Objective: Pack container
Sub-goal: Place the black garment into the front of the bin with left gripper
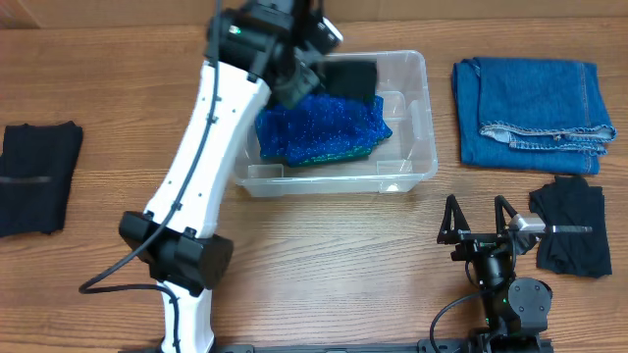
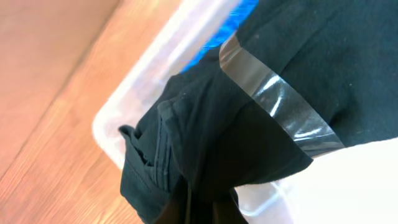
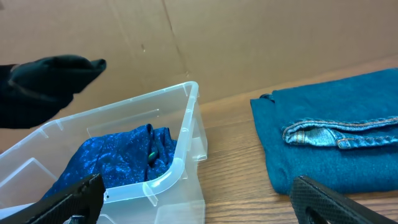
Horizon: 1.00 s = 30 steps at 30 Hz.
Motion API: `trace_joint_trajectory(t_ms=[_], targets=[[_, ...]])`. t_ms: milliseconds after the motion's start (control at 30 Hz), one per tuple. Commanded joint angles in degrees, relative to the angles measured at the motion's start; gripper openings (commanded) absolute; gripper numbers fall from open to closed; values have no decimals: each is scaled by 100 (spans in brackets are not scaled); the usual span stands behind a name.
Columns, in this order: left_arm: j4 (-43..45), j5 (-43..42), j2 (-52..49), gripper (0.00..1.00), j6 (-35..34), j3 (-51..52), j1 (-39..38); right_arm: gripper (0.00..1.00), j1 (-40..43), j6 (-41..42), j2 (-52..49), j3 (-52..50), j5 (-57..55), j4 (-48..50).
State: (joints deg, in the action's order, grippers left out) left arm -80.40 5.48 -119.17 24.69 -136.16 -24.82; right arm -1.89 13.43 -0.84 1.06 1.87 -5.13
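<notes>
Blk garment (image 2: 205,155) gripped in left claw (image 1: 299,86) over container (image 1: 424,118); right claw (image 1: 478,218) wide, idle. Nxt prob: lower & drop on blue cloth (image 1: 324,127).

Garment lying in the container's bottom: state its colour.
The garment is glittery bright blue with a green edge; the overhead view shows it best.

The container (image 1: 417,147) is clear, glossy plastic; the blue cloth (image 1: 324,127) glitters (rough-knit, seemingly); the jeans (image 1: 530,98) are matt denim.
</notes>
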Motion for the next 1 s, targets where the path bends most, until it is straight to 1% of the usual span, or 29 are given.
trace_joint_trajectory(t_ms=[0, 67, 233, 400, 533, 567, 633, 700, 733, 767, 867, 900, 933, 967], targets=[[-291, -317, 35, 4, 35, 46, -181, 100, 15, -39, 57, -59, -70, 37], [-345, -496, 35, 4, -116, 310, -188, 100, 15, -39, 57, -59, -70, 37], [-431, -859, 35, 4, -107, 1161, -197, 100, 15, -39, 57, -59, -70, 37], [-487, -999, 35, 4, 251, 1716, -315, 100, 15, -39, 57, -59, -70, 37], [-433, -1003, 35, 5, 361, 1919, -345, 100, 15, -39, 57, -59, -70, 37], [-424, -1003, 35, 13, 358, 1932, -345, 100, 15, -39, 57, -59, -70, 37], [-426, -1003, 35, 38, 341, 1932, -345, 100, 15, -39, 57, -59, -70, 37], [-435, -1001, 35, 52, 341, 1932, -345, 100, 15, -39, 57, -59, -70, 37], [-435, -999, 35, 58, 343, 1932, -345, 100, 15, -37, 57, -59, -70, 37], [-433, -999, 35, 59, 343, 1932, -345, 100, 15, -39, 57, -59, -70, 37], [-411, -999, 35, 58, 343, 1932, -345, 100, 15, -39, 57, -59, -70, 37], [-396, -984, 35, 54, 345, 1932, -345, 100, 15, -39, 57, -59, -70, 37], [-356, -951, 35, 48, 343, 1932, -343, 100, 15, -39, 57, -59, -70, 37], [-310, -953, 35, 47, 341, 1923, -343, 100, 15, -39, 57, -59, -70, 37]])
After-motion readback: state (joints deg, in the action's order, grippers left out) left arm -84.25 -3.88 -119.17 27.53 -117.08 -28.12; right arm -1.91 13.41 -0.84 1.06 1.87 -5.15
